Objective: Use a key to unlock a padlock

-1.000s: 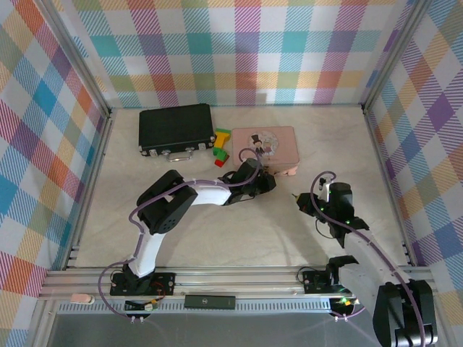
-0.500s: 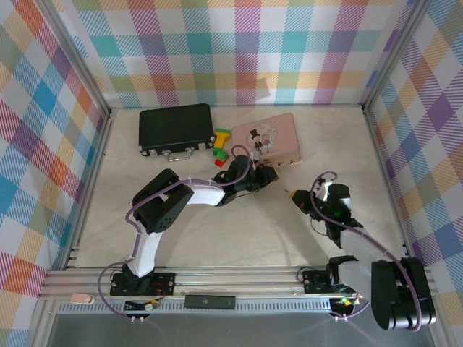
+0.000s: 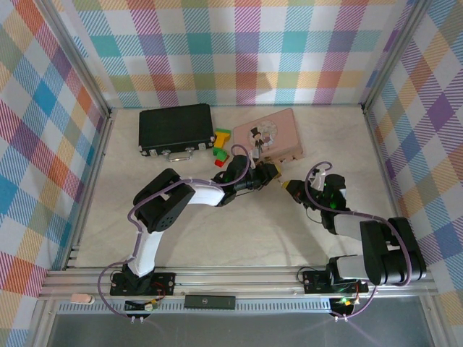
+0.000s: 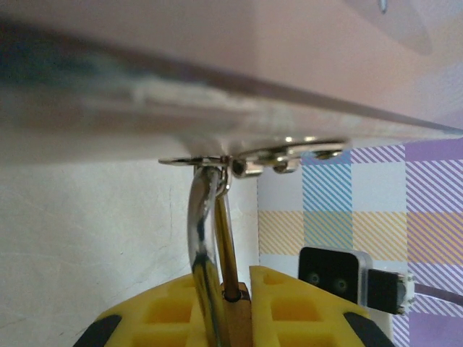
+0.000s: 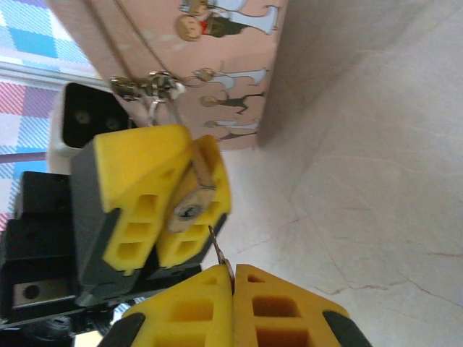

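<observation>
- The padlock [image 5: 189,208] hangs by its thin silver shackle [image 4: 202,231] from the hasp [image 4: 253,155] on the near side of the pink tin [image 3: 286,130], towards the back of the worktop [image 3: 239,224].
- The left jaws pinch the padlock's brass body between their yellow pads [image 5: 137,173], which holds it off the worktop. The keyhole face is turned out towards the right arm.
- The right jaws are pressed together on the key [image 5: 217,249]. Only its thin blade sticks out past the pads [image 5: 195,303].
- From the right wrist, the blade tip sits just below and a little to the right of the keyhole. I cannot tell whether it touches the lock face.
- The padlock's long axis runs from the hasp down through the body to the keyhole, slanting away from the tin. The blade points roughly back along that line but does not look fully aligned with it.
- From above, the two sets of jaws meet nearly tip to tip in front of the tin, left behind right.
- The right arm is the one to move. I judge it needs a small sideways correction, then a straight push along the lock's axis.
</observation>
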Controlling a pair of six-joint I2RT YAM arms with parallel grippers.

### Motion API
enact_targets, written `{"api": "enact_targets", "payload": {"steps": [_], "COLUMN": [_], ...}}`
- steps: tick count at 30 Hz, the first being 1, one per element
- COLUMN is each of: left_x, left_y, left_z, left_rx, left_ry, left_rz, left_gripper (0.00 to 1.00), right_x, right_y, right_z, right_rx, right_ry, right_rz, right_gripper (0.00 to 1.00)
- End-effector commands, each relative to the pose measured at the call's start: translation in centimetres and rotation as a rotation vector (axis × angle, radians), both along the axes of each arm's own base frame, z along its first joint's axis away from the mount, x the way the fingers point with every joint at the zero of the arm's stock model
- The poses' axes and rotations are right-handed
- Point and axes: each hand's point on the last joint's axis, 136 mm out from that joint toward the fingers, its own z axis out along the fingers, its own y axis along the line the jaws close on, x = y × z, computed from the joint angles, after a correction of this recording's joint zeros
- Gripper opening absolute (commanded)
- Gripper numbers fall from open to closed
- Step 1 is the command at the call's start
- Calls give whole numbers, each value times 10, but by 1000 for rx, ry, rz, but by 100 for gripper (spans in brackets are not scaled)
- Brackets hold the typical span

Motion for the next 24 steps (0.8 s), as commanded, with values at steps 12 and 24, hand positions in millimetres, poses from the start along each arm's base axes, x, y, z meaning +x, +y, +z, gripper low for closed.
{"api": "enact_targets", "payload": {"steps": [12,24], "left_x": [9,9], "left_y": [-3,-4], "left_z": [32,34], "left_rx": [-97,-106], "left_ry": [-73,-71], "left_rz": [12,20], "left_gripper": [0,0], "right_x": [10,5], "right_y": [-4,-3], "right_z": [25,21], "right_rx": [23,35], "right_ry": [-79,-62], "right_rz": [-34,-29], "right_gripper": [0,0]}}
